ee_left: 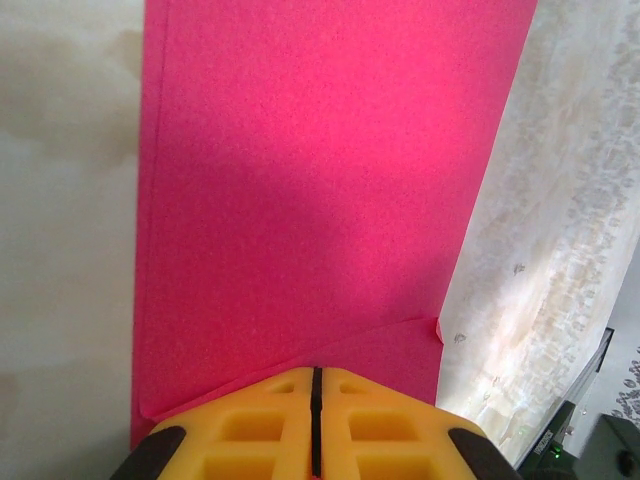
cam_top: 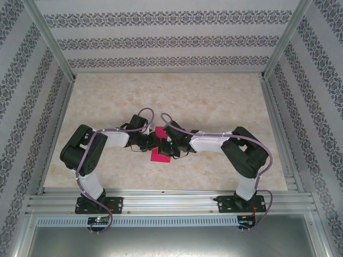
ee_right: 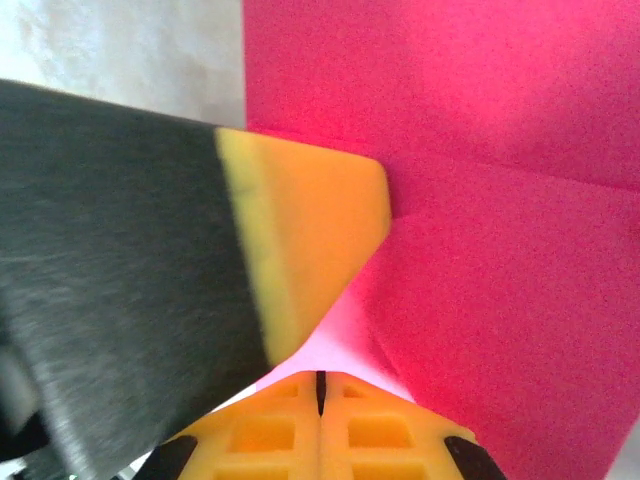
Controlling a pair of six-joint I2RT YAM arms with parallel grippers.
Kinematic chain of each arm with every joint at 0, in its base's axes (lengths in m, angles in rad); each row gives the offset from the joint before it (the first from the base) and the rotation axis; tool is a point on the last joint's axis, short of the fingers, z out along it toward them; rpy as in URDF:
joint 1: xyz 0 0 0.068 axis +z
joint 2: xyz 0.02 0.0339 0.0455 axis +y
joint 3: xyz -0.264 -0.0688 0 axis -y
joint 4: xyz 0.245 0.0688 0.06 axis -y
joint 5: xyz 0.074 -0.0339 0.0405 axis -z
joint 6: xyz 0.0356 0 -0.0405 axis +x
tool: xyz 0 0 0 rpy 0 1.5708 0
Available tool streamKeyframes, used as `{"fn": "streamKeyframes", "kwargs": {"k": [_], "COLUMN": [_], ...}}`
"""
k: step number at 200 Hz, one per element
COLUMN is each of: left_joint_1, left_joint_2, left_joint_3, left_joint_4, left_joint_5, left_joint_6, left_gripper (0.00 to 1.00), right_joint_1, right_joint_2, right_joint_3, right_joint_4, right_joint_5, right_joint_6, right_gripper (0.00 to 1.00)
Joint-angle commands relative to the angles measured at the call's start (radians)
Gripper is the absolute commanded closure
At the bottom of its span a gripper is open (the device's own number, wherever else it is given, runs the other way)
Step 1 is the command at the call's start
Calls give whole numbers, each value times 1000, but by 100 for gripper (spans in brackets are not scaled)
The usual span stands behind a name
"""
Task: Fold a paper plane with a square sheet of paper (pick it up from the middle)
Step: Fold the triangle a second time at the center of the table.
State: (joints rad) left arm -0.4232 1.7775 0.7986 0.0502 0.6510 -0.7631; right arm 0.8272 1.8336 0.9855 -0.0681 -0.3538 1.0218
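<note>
1. Work piece: the thin magenta-pink paper sheet [cam_top: 158,155] lies flat on the pale marbled worktop [cam_top: 214,101], near its middle, between the two arms. Both arms reach inward and meet over it.
2. Condition of sheet: in the left wrist view it presents as a long strip with straight long edges [ee_left: 320,200]. A diagonal crease and a small turned-in corner sit at the end nearest the tool. The right wrist view shows further crease lines crossing the paper [ee_right: 480,200]. Judgement: folding is partly done, and no dart shape is formed yet.
3. Left tool [ee_left: 315,385]: the yellow fingers are pressed together with only a hairline seam between them. The tips sit at the folded corner. Whether an edge of paper is pinched in the seam cannot be told.
4. Right tool [ee_right: 320,385]: its jaws are likewise fully together, low over the same end of the sheet. One finger of the left tool [ee_right: 300,220] lies just beside it, on or just above the paper.
5. Probable reason for this arrangement: closed tips make a blunt pressing edge. One tool likely pins the flap while the other flattens the crease.
6. Risk: with the tools this near each other, the thin sheet could skid or buckle.
</note>
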Motion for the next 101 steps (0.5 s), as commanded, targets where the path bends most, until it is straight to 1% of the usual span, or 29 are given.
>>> {"fn": "streamKeyframes", "kwargs": {"k": [1,29,46,84,101], "left_joint_1": [12,12,12,12,12], "left_joint_2": [22,29,29,33,38], "left_joint_3": [-4,-6,-14,-20,-22], "left_joint_4": [-65,-67,-60,-72,-70], "left_joint_5": [-57,-63,-68,-97,-103], "left_joint_6": [9,9,0,-9,-13], "left_gripper": [89,90,90,94,95], "right_joint_1": [-3,-6,-7,-28,-36], "right_joint_2": [39,75,74,28,5], "right_joint_3": [39,41,-3,-149,-172], "right_joint_4": [21,5,20,253,284], "right_joint_5": [3,9,6,-82,-92], "right_joint_6": [9,-1,15,116,132], "right_gripper": [100,100,100,97,96]}}
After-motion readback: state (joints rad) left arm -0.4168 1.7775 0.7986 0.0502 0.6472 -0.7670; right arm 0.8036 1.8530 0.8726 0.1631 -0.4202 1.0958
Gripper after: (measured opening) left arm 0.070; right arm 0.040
